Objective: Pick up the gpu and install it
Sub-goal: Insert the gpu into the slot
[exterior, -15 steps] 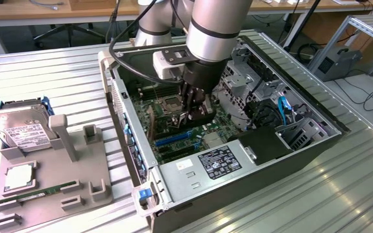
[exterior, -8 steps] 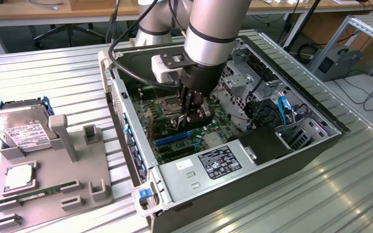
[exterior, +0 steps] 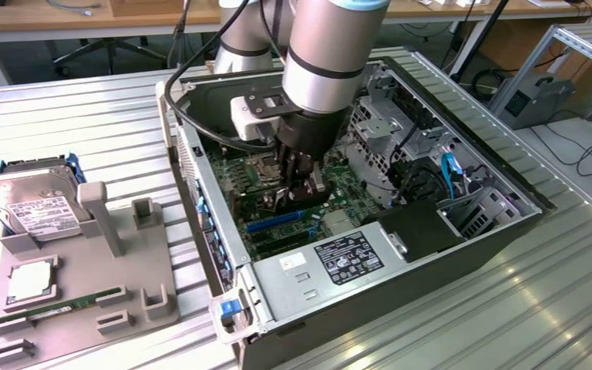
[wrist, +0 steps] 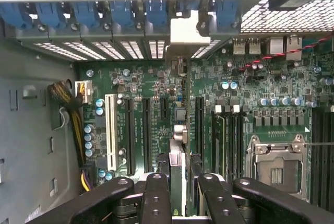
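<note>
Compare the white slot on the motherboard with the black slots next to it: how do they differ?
The white slot is the only pale one; the black slots are dark and come as several. The white slot lies nearest the yellow cable bundle, the black slots farther from it. All run parallel on the motherboard.

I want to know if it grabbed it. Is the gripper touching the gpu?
Touching. In the wrist view the gripper has its fingers pressed on both sides of the gpu, held edge-on above the motherboard slots.
</note>
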